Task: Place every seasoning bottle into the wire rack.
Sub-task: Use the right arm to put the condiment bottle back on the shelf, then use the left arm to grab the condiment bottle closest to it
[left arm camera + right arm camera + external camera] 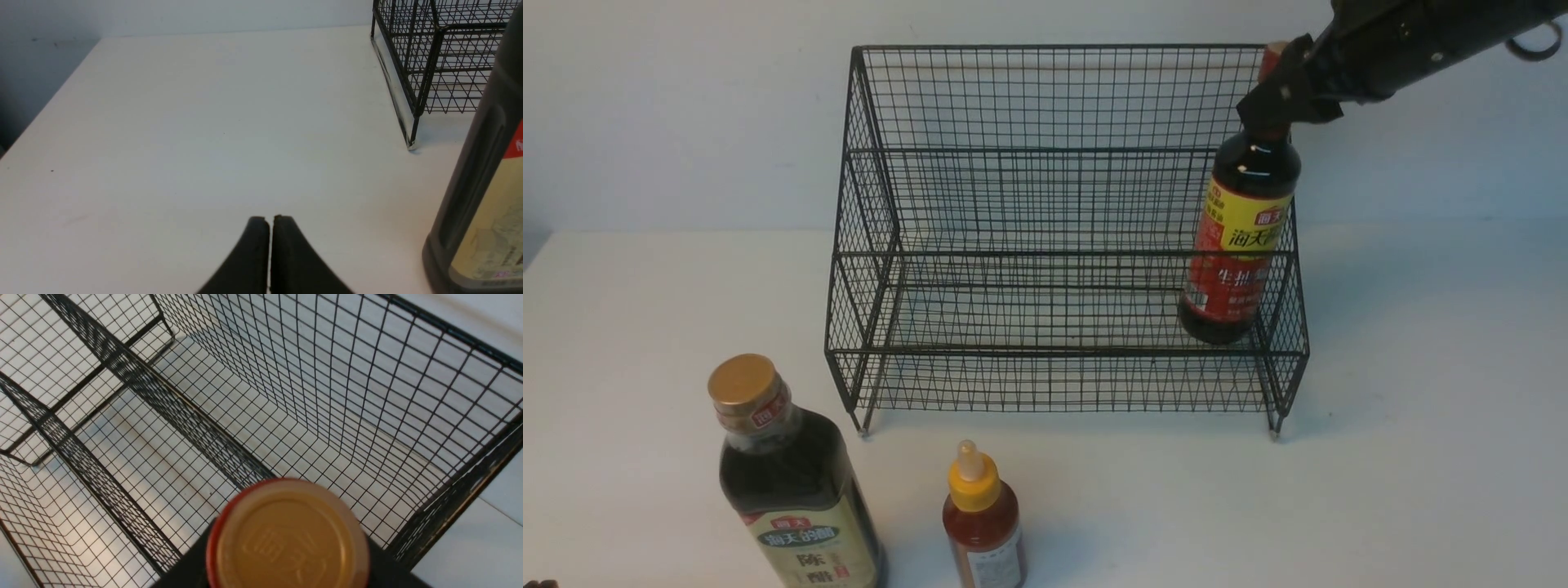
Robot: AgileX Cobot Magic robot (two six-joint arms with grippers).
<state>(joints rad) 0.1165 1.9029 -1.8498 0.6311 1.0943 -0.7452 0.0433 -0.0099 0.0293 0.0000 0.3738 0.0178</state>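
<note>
White tabletop (1421, 490) carries everything. Right gripper (1278, 102) pinches the red neck of the yellow-label bottle (1241, 237), upright at the right end of the wire rack (1054, 46), near tier; whether its base bears fully on the mesh I cannot quite tell. Seat it flat, release gently, then lift straight up. Left gripper (267, 222), pressed together, sits near the gold-capped bottle (796, 490); the small red sauce bottle (983, 523) waits just right of it.

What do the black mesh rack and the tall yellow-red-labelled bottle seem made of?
The black wire-mesh rack looks like thin metal wire with a matt black coating, judging by its rigid open grid. The tall dark bottle with red neck and yellow-red label is glossy, glass or hard plastic, I cannot tell which; bright highlights sit on its shoulder.
</note>
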